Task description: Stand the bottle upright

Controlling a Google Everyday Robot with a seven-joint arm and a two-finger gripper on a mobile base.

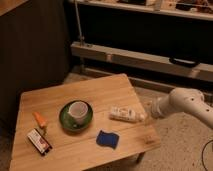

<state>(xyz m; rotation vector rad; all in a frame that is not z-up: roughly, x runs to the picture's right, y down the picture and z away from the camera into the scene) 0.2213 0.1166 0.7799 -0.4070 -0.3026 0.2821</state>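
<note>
The bottle (pixel 123 114) is small and white with faint coloured print. It lies on its side on the wooden table (pixel 55 100), right of centre, with its long axis running left to right. My gripper (pixel 145 116) comes in from the right on a white arm (pixel 186 103) and lines up with the bottle's right end in the picture. I cannot tell whether it touches the bottle.
A white cup (pixel 78 110) stands on a green saucer (pixel 65 121) left of the bottle. A blue pad (pixel 106 139) lies near the front edge. An orange carrot-like item (pixel 39 119) and a red-and-white packet (pixel 39 141) lie at the front left. A metal rail (pixel 145 59) runs behind the table.
</note>
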